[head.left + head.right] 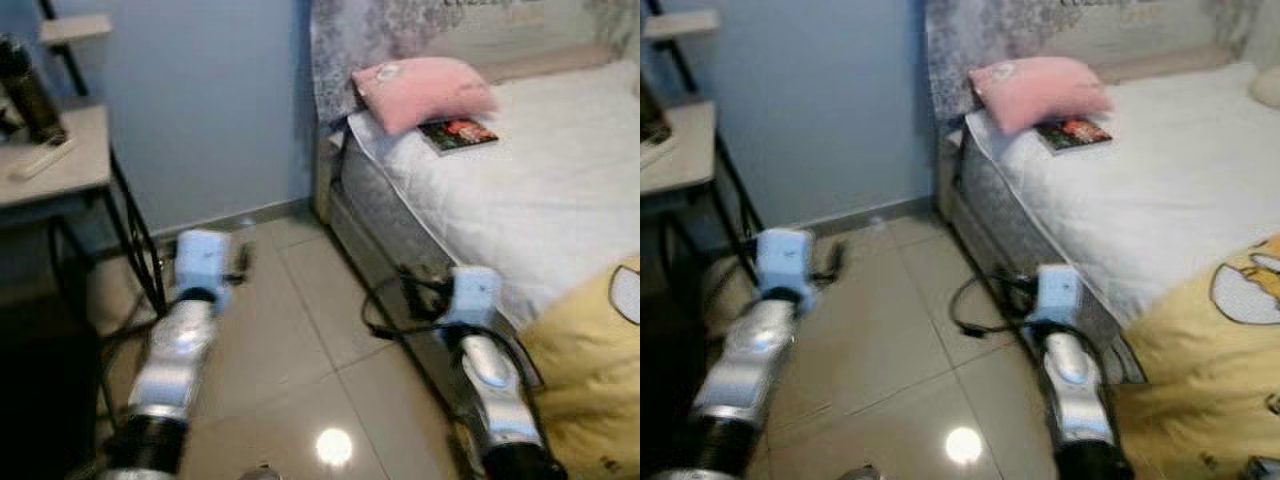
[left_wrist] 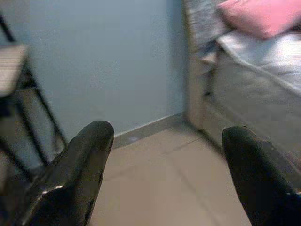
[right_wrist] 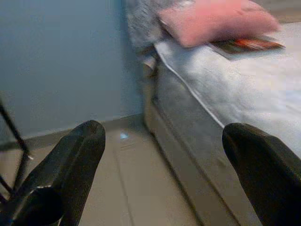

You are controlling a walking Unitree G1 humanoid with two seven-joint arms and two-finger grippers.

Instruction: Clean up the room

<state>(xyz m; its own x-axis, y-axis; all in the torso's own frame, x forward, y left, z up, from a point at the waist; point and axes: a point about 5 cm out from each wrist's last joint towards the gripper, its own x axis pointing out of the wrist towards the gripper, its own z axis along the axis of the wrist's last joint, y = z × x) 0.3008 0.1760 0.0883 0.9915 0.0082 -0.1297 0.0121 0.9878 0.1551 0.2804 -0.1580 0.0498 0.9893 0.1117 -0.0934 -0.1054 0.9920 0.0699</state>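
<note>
Both silver arms reach forward over the tiled floor [image 1: 300, 330]. From its wrist camera the left gripper [image 2: 164, 174] has its black fingers [image 2: 75, 179] spread wide with bare tile and the blue wall [image 2: 108, 61] between them, holding and touching nothing. The right gripper [image 3: 164, 174] is spread just as wide and empty, beside the side edge of the bed [image 1: 560, 190]. A pink pillow [image 1: 425, 92] lies at the bed's head corner, and a book [image 1: 458, 134] lies against it, near the mattress edge. A dark bottle [image 1: 28, 90] stands on the side table [image 1: 70, 165] by the wall.
</note>
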